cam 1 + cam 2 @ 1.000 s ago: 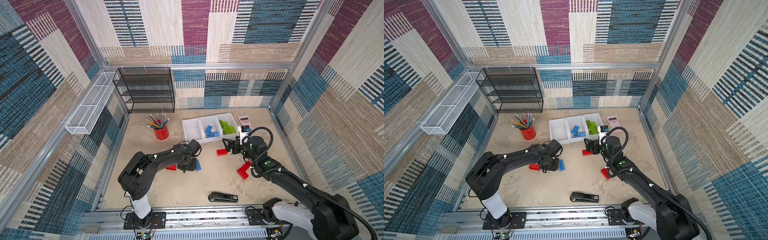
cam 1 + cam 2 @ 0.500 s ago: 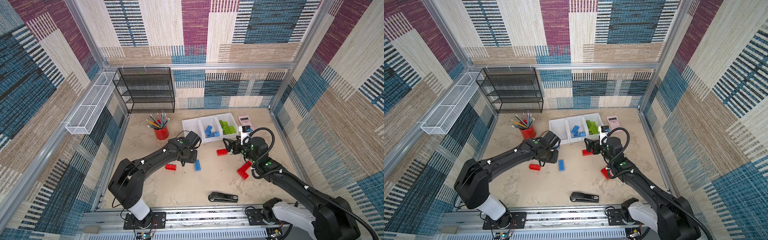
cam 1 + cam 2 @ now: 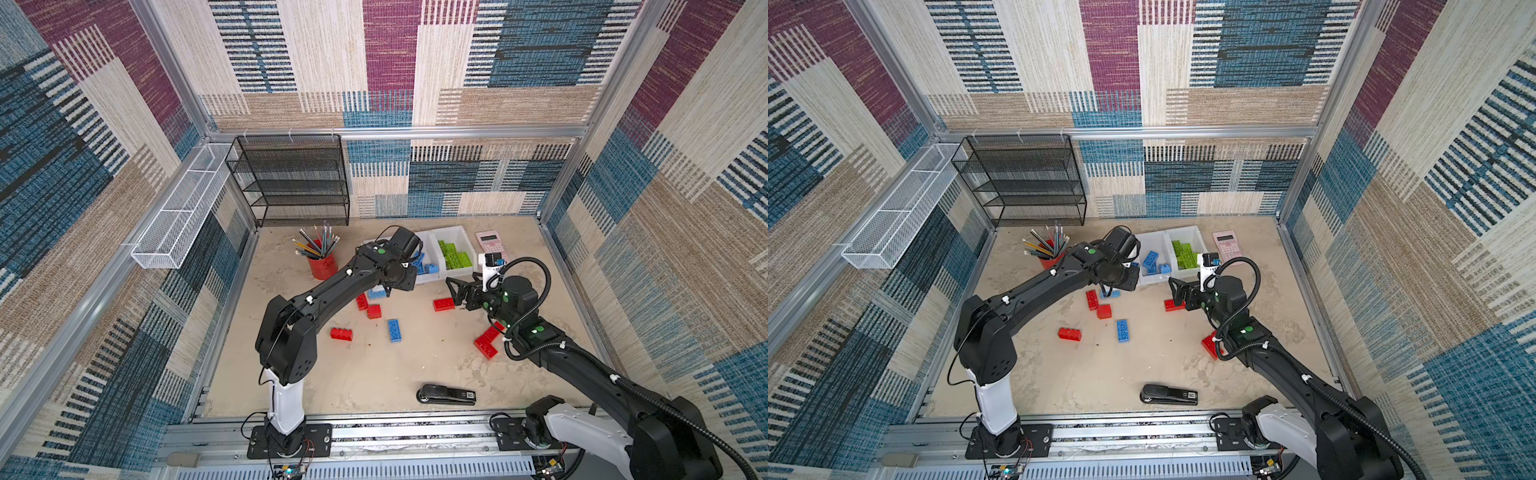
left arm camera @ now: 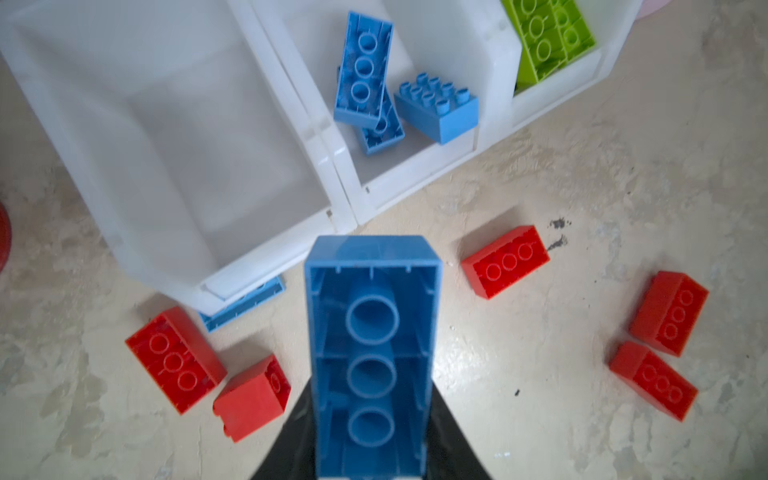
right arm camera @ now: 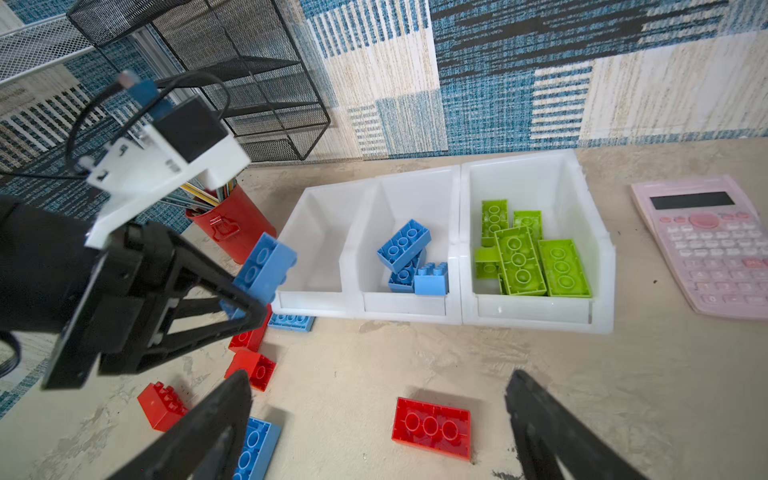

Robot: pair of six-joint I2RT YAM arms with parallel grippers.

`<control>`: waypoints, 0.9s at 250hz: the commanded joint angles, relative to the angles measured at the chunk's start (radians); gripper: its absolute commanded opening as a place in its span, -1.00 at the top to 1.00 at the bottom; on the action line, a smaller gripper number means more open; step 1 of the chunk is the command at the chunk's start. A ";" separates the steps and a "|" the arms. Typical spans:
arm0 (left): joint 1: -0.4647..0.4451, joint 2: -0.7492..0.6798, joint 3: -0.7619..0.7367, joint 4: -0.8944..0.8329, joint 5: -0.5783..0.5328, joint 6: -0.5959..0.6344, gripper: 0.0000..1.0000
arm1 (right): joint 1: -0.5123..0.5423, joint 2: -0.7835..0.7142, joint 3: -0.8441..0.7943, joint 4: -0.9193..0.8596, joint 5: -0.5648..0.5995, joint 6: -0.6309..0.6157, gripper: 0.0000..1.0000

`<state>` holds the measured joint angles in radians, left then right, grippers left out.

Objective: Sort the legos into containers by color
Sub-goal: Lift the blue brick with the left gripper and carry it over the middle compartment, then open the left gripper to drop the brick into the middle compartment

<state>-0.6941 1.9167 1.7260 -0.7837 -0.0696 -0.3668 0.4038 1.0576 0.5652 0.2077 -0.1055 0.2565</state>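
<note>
A: Left pincer (image 5: 247, 301)?
B: Clamped on a blue brick (image 4: 372, 353), held clear of the tabletop (image 3: 374, 374), at about 7 o'clock of the containers (image 5: 532, 316) in both top views.
A: And the right pincer (image 5: 380, 378)?
B: Jaws wide apart, low over the tabletop, with a red brick (image 5: 431, 428) lying just before them.
A: The containers?
B: Blue legos (image 5: 405, 245) in the middle one, green legos (image 5: 532, 257) in the one at its 3 o'clock.

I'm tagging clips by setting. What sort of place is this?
Probably a robot test cell, not a real office: a left arm and right arm bolted to an aluminium rail, patterned fabric walls closing it in, and desk props, a stapler, calculator and pencil cup.
</note>
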 commanded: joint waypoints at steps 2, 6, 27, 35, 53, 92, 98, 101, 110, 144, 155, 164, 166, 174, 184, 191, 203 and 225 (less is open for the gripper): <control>0.010 0.069 0.102 -0.008 0.041 0.048 0.54 | 0.000 -0.004 -0.006 0.055 -0.019 0.010 -0.93; 0.011 0.083 0.117 -0.005 0.048 0.050 0.54 | -0.001 -0.003 -0.007 0.057 -0.021 0.010 -0.92; 0.019 0.152 0.207 -0.003 0.077 0.062 0.54 | 0.000 0.004 -0.011 0.063 -0.031 0.015 -0.93; 0.022 0.181 0.246 -0.003 0.089 0.068 0.54 | -0.001 0.007 -0.011 0.065 -0.033 0.017 -0.92; 0.028 0.247 0.339 -0.010 0.109 0.080 0.54 | 0.000 0.010 -0.011 0.066 -0.042 0.020 -0.93; 0.052 0.399 0.548 -0.046 0.142 0.086 0.54 | -0.001 0.013 -0.021 0.074 -0.060 0.027 -0.93; 0.056 0.423 0.580 -0.054 0.149 0.086 0.54 | 0.001 0.013 -0.022 0.077 -0.066 0.029 -0.92; 0.058 0.435 0.597 -0.057 0.153 0.086 0.54 | 0.002 0.013 -0.023 0.079 -0.068 0.029 -0.93; 0.064 0.473 0.650 -0.073 0.163 0.086 0.54 | 0.001 0.011 -0.026 0.083 -0.075 0.029 -0.93; 0.083 0.596 0.831 -0.135 0.192 0.065 0.51 | 0.001 0.007 -0.025 0.079 -0.083 0.026 -0.93; 0.092 0.613 0.845 -0.133 0.212 0.047 0.49 | 0.001 0.006 -0.023 0.073 -0.086 0.023 -0.93; 0.098 0.616 0.840 -0.119 0.233 0.032 0.47 | 0.001 0.004 -0.024 0.071 -0.085 0.023 -0.93; 0.100 0.616 0.835 -0.115 0.239 0.029 0.47 | 0.001 0.003 -0.020 0.070 -0.086 0.022 -0.93; 0.103 0.614 0.822 -0.096 0.255 0.019 0.44 | 0.002 -0.001 -0.024 0.068 -0.084 0.020 -0.93; 0.105 0.609 0.802 -0.079 0.264 0.011 0.38 | 0.002 -0.006 -0.024 0.067 -0.082 0.020 -0.93; 0.107 0.605 0.793 -0.071 0.265 0.009 0.32 | 0.003 -0.008 -0.023 0.066 -0.080 0.020 -0.93; 0.108 0.604 0.787 -0.068 0.265 0.009 0.22 | 0.003 -0.011 -0.022 0.061 -0.080 0.020 -0.93; 0.111 0.595 0.788 -0.082 0.264 0.012 0.03 | 0.003 -0.017 -0.015 0.047 -0.078 0.018 -0.93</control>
<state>-0.5858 2.5267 2.5195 -0.8715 0.1646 -0.3386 0.4046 1.0500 0.5392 0.2481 -0.1772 0.2752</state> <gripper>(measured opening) 0.433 0.966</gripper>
